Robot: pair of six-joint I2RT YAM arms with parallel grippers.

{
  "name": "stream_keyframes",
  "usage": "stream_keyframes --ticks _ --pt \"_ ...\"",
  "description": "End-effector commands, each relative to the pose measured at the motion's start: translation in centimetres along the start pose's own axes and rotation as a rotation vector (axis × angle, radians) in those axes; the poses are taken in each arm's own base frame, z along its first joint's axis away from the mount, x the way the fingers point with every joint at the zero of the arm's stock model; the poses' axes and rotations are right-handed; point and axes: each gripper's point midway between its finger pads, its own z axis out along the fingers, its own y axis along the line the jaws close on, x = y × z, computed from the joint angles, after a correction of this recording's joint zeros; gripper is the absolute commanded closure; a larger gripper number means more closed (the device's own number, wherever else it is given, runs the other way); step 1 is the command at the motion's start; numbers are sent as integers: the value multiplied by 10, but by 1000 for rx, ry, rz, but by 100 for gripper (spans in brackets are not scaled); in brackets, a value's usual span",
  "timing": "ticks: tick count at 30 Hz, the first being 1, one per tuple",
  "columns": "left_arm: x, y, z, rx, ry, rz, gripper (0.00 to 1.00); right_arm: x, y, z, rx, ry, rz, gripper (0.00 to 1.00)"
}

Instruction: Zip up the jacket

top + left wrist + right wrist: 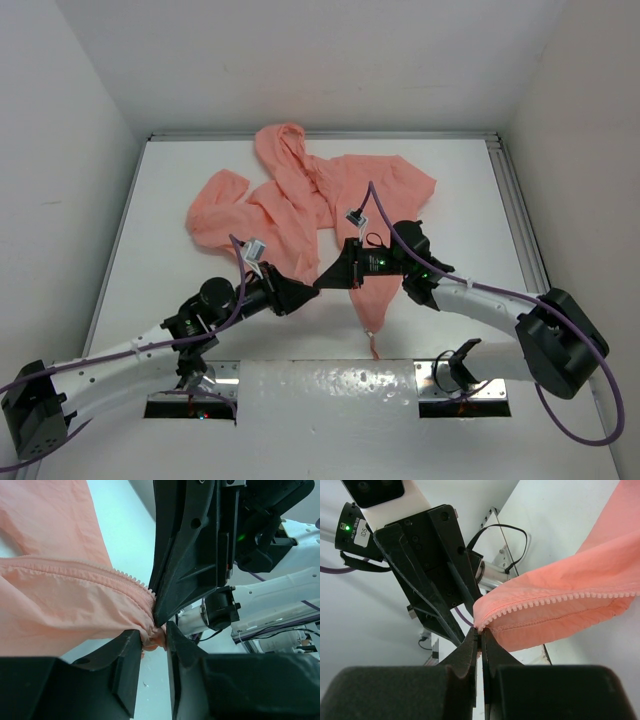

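The salmon-pink jacket lies spread on the white table, hood at the back. My left gripper and right gripper meet tip to tip at the jacket's bottom hem, near the front middle. In the left wrist view my left gripper is closing on a bunched bit of the jacket at the zipper end. In the right wrist view my right gripper is shut on the end of the same zipper edge of the jacket.
A strip of jacket fabric hangs toward the near table edge under the right arm. Grey walls close in the table on three sides. A metal rail runs along the right side.
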Motion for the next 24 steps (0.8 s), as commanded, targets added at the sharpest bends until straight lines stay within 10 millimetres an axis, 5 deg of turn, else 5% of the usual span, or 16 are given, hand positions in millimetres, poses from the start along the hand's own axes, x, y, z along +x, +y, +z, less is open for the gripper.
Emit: stream_keyframes --ticks 1,5,9,16,17,18,19,20,22,24 --pt "-19 -17 0 60 -66 18 78 -7 11 -1 -38 -15 -53 100" --pt "-20 -15 2 49 -72 17 83 -7 10 0 -32 -12 -50 100" --pt "-24 -13 2 37 -92 17 100 -7 8 -1 -23 -14 -49 100" --pt "-40 2 -2 -34 -209 -30 100 -18 3 1 37 -38 -63 100" --pt "-45 17 -4 -91 -263 -50 100 -20 1 1 60 -40 -71 92" --pt "-50 22 -7 -112 -299 -70 100 -26 0 -1 85 -67 -103 73" --pt "-56 27 -8 -139 -333 -73 100 -27 -2 -2 105 -75 -108 72" --pt "-63 38 -11 -194 -386 -79 100 -26 -6 -5 133 -76 -104 56" --pt "-72 42 -12 -208 -430 2 100 -25 -16 -13 206 -97 -127 41" --pt "-81 34 -10 -178 -457 56 100 -25 -18 -21 252 -120 -158 37"
